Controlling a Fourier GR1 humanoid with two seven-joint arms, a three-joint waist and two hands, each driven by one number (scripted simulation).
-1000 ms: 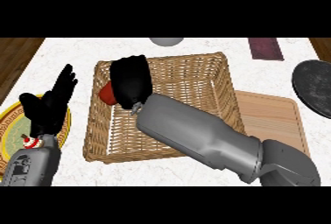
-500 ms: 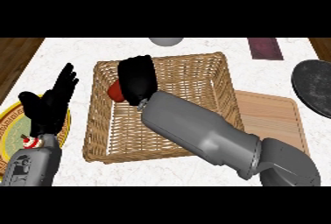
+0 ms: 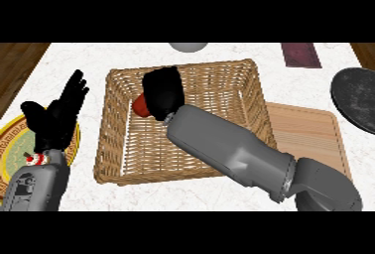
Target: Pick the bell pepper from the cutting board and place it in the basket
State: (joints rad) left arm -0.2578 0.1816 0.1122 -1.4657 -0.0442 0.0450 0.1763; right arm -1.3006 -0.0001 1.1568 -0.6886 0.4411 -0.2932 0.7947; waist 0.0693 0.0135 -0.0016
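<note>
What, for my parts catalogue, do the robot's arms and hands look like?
The right forearm is a smooth grey tube with a pale ring before a darker elbow section; the left forearm is grey too. The left robot hand and right robot hand are black. No cables show.
</note>
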